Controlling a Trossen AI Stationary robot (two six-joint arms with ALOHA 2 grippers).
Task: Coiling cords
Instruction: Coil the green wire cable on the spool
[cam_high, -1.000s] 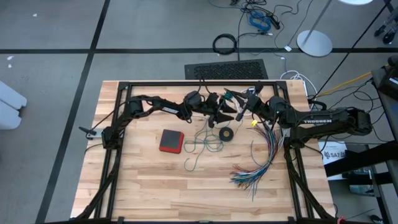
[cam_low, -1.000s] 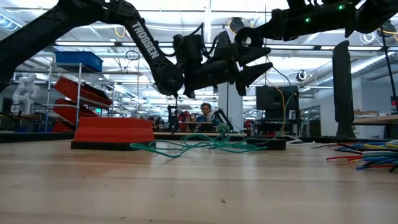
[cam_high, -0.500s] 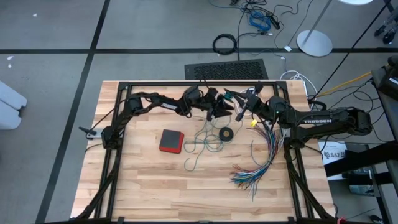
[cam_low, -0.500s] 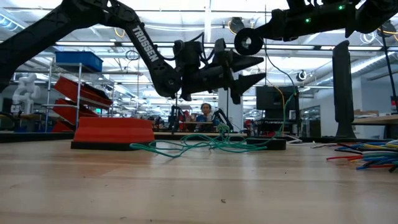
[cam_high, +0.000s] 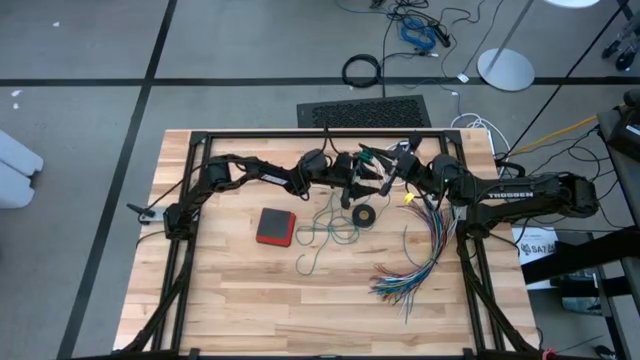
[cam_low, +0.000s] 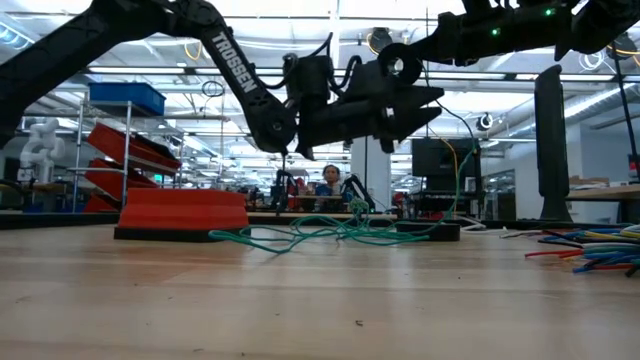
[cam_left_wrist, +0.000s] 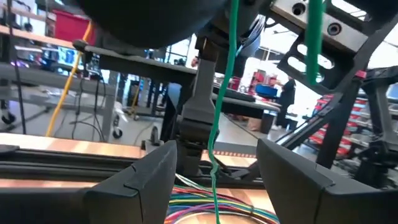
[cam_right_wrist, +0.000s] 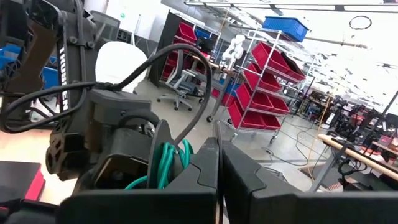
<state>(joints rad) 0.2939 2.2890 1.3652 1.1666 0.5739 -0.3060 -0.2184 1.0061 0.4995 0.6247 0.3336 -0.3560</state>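
Both claws hang together above the table's (cam_high: 220, 290) far side. The left claw (cam_high: 368, 183) has swung back, part open, around the teal cord (cam_left_wrist: 214, 149); the right claw (cam_high: 385, 172), shut, holds teal loops (cam_right_wrist: 171, 158). Another wrap seems under way.

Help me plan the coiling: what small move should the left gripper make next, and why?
Probably close: the left gripper is open with the teal cord hanging between its fingers, while the right gripper is shut beside green loops.

Left gripper (cam_high: 366, 182) jaws apart; right gripper (cam_high: 375, 160) seemingly pinched closed.
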